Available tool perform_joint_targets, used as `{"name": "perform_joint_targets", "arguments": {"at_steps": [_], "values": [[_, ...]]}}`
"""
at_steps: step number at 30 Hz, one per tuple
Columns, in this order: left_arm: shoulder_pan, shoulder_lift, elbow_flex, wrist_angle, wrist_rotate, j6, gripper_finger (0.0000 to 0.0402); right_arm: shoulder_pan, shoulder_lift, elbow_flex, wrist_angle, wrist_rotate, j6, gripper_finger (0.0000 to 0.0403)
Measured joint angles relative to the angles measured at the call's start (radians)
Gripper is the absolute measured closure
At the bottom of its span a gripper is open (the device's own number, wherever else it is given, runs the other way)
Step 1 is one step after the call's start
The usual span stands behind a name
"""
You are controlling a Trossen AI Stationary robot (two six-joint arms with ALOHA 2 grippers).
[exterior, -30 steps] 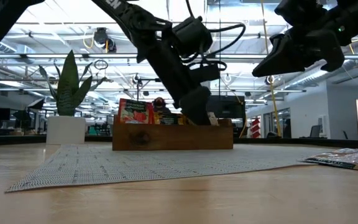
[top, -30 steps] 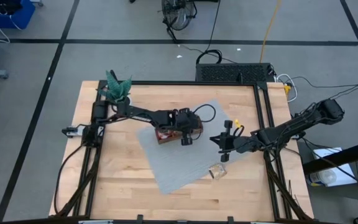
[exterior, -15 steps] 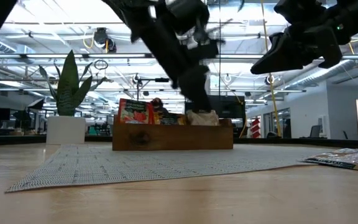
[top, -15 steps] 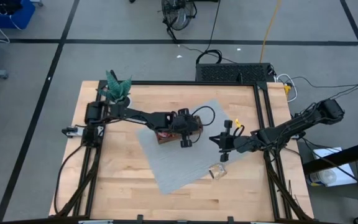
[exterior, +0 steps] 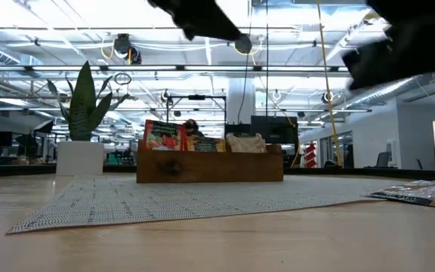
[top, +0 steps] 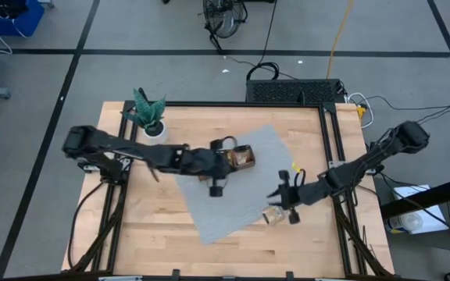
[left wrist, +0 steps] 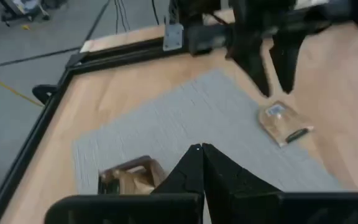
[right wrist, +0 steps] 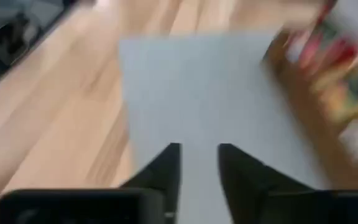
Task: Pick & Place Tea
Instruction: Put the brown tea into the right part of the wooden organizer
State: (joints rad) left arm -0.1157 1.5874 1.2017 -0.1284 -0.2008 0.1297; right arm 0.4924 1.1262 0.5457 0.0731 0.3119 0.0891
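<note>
Wooden tabletop (top: 147, 234) with grey mat (top: 233, 199). Tea sachets sit in wooden tray (top: 241, 158); 1 loose sachet (top: 273, 215) lies at mat edge. Left gripper (top: 216, 188) jaws closed, empty; right gripper (top: 281, 198) jaws parted over loose sachet. Most tea unmoved.

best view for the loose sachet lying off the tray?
Left wrist view: the sachet lies flat and unobstructed at the grey mat's edge. High view shows it small under the right claw; low view edge-on; right wrist view doesn't show it.
</note>
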Motion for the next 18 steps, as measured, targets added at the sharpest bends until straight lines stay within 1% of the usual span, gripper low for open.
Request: {"name": "perform_joint_targets", "arguments": {"at_steps": [3, 5, 7, 9, 12, 14, 18], "values": [[-0.030, -0.082, -0.122, 0.089, -0.013, -0.038, 0.0394, 0.045, 0.056, -0.001, -0.098, -0.008, 0.175, 0.0236], [-0.045, -0.119, -0.199, 0.177, -0.011, -0.060, 0.0387, 0.066, 0.111, -0.001, -0.138, -0.031, 0.250, 0.0190], [-0.058, -0.144, -0.266, 0.235, -0.009, -0.066, 0.0383, 0.077, 0.178, 0.001, -0.131, -0.065, 0.288, 0.0155], [-0.063, -0.159, -0.309, 0.293, -0.010, -0.074, 0.0382, 0.083, 0.236, 0.017, -0.149, -0.088, 0.292, 0.0132], [-0.062, -0.165, -0.339, 0.348, -0.012, -0.081, 0.0381, 0.081, 0.312, 0.058, -0.166, -0.111, 0.283, 0.0119], [-0.062, -0.165, -0.345, 0.334, -0.012, -0.082, 0.0381, 0.074, 0.364, 0.082, -0.168, -0.134, 0.267, 0.0119], [-0.061, -0.164, -0.344, 0.332, -0.011, -0.083, 0.0381, 0.064, 0.434, 0.111, -0.182, -0.163, 0.263, 0.0138]]}}
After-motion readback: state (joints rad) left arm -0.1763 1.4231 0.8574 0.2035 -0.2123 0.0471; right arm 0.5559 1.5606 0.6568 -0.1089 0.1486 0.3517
